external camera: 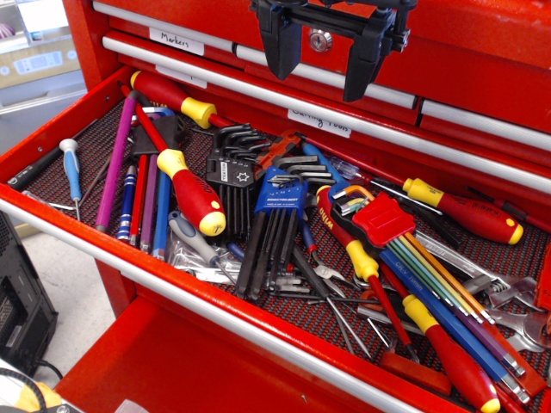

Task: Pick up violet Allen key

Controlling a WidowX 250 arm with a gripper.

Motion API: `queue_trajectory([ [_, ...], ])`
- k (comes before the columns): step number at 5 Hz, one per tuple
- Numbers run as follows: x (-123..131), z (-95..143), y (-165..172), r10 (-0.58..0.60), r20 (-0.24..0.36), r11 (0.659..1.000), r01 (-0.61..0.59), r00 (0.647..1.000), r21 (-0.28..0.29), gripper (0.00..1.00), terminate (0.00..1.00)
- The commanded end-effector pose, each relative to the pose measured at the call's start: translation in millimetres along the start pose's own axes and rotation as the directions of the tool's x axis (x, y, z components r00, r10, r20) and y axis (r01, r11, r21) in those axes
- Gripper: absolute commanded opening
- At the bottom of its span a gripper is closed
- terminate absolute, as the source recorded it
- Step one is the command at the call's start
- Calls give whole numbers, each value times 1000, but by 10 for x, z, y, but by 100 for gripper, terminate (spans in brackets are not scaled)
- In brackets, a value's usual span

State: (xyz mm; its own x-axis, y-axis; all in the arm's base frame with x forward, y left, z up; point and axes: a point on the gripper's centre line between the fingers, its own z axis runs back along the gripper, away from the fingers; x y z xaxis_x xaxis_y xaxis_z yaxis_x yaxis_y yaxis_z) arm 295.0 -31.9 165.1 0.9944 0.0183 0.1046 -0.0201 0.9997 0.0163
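the gripper (325, 56) hangs at the top centre of the frame, above the open drawer (52, 219), its two black fingers (280, 47) spread apart with nothing between them. it is well apart from the violet key (115, 163), which lies at the left of the frame, running from upper right to lower left along the drawer's mesh liner.

the key is a long, straight, fairly thick magenta rod. judging by its look it is solid metal: stiff, not fragile, moderately heavy for its width, and smooth enough to slip or roll if pinched off centre. its round or faceted section means the fingers should close squarely across it, not along it.

its upper end sits close to the screwdriver (172, 97) with the red and yellow handle near the top left, and its lower right side runs just beside a row of other coloured keys: a red key (138, 196), a duller purple key (150, 202) and a blue key (162, 215). the left side looks more open, with only the small blue driver (71, 168) nearby.

the best hold is likely around the middle or slightly below, where the rod seems balanced and there is a bit of room for a finger on each side. lying flat on the liner, it leaves little clearance underneath, so the fingers would need to reach right down to the mesh.
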Motion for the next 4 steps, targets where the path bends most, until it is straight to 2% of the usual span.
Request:
queue_trajectory([
  [1,0,0,0,0,0,1000,0,1000,0,100,0],
  [2,7,-40,475,-20,50,996,16,999,89,100,0],
  [3,-83,-266,968,17,109,990,-32,994,139,100,0],
  [4,-152,-545,1335,105,113,987,-118,988,112,100,0],
])
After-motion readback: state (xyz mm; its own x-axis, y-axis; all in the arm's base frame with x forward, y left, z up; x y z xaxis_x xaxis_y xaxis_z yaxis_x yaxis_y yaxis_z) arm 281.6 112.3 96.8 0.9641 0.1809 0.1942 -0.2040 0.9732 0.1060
